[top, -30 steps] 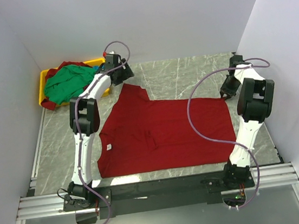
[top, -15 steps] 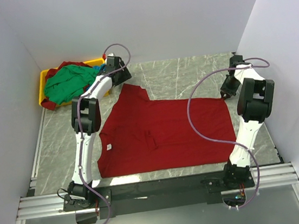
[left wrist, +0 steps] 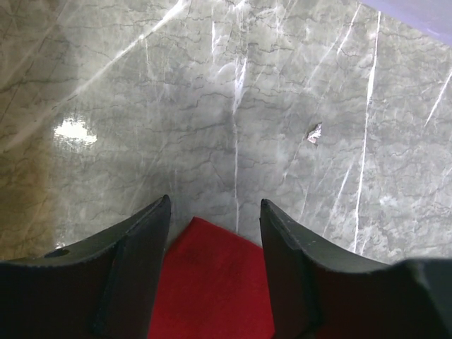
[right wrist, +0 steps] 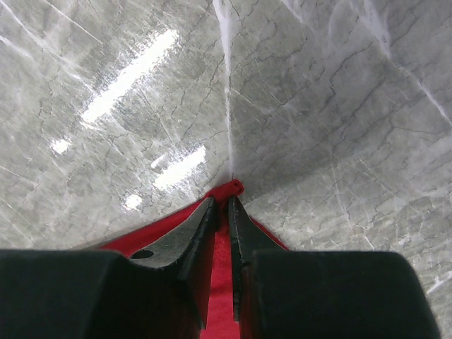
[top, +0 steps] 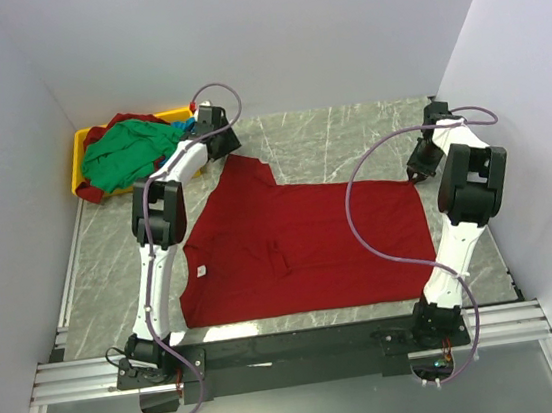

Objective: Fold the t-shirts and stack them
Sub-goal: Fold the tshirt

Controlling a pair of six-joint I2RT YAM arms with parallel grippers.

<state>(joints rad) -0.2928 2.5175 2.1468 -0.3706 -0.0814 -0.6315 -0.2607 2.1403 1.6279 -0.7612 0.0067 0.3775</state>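
The deep red t-shirt (top: 301, 249) lies spread flat in the middle of the worktop (top: 347, 127). Its white neck label (top: 201, 271) is toward 9 o'clock, so the collar faces left and the hem right.

The left tool (left wrist: 214, 208) is at the shirt's 11 o'clock corner. Its jaws stand apart, one on each side of the red sleeve tip (left wrist: 208, 282), low over the marble and not yet clamped. Whether a finger has slid under the cloth is hard to say from the wrist view.

The right tool (right wrist: 221, 201) sits at the 2 o'clock corner, the far end of the hem. Its jaws are drawn together on the cloth, and a small nub of red pokes out past the tips.

Taking the two far corners suits a lengthwise fold. Lifted together and carried toward 6 o'clock, they would lay the far edge over the near one without skewing it. The left jaws would have to close first, or that side would drag.

At 10 o'clock the yellow tray (top: 78, 155) holds the waiting shirts, off the folding area. A green t-shirt (top: 124, 155) is heaped over a red one, with a sliver of blue beside it.
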